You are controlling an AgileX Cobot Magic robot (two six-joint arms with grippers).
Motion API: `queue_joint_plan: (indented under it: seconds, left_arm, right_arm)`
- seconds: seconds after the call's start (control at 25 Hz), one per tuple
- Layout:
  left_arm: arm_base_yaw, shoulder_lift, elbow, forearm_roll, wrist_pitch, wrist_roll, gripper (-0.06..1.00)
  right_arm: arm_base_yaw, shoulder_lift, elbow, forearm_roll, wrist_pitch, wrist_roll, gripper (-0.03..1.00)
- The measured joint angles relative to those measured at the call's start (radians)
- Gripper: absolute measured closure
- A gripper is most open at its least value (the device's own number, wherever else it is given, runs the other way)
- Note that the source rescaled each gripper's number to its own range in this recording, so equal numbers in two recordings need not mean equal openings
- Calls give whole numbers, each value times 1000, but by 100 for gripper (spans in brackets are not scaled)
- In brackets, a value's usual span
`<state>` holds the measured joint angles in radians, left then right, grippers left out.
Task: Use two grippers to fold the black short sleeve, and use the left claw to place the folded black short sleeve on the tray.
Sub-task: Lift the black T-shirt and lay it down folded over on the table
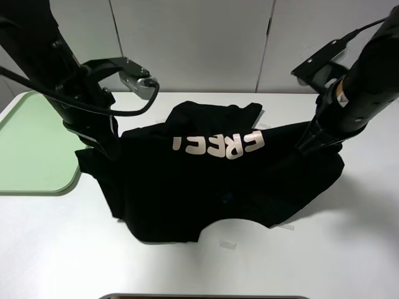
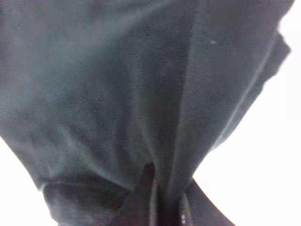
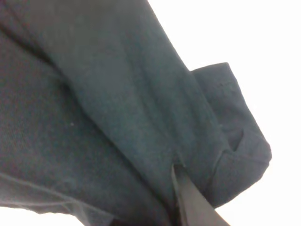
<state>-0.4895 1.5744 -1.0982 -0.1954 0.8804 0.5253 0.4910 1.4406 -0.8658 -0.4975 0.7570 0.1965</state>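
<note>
Black cloth: black short sleeve (image 1: 187, 193) held up off white table (image 1: 324, 261) between the grippers, centre of frame, near hem slack, white letters (image 1: 221, 144) upside down mid-frame.
Left gripper (image 1: 112, 147): jaws pressed together, pinching the shirt's left edge, centre left; fabric gathered in folds between them.
Right gripper (image 1: 309, 144): clamped on the shirt's right edge, centre right; cloth tented up toward it.
Tray (image 1: 31, 143): pale green, far left of frame, shirt's left corner at its rim.
</note>
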Motion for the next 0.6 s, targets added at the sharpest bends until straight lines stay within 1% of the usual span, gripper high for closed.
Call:
queue_joint_plan:
  seconds: [0.08,0.24,0.32,0.4,0.52,0.6]
  left_arm:
    - [-41,-65,0,0,-5,-21,94]
    - [-96,-189,0,0,-28,-42,94]
    - [-103,-246,0,-4,-29,-57,94]
    - [-105,-301,0,-4,-29,-69,94]
    - [-105,-382,0,-4,-17,-74,94]
    - [-105,-429,0,-7,-6,-76,94]
  right_arm:
    - [0,-86,0,22,20,0,97]
    - [0,-251,0,44,46,-3,97]
    - [0,-338,0,50,77,-10,97]
    - [0,-415,0,59,127,-32,97]
    - [0,-531,0,71,215,-85,97]
    - [0,-612,0,78,258,-118,97]
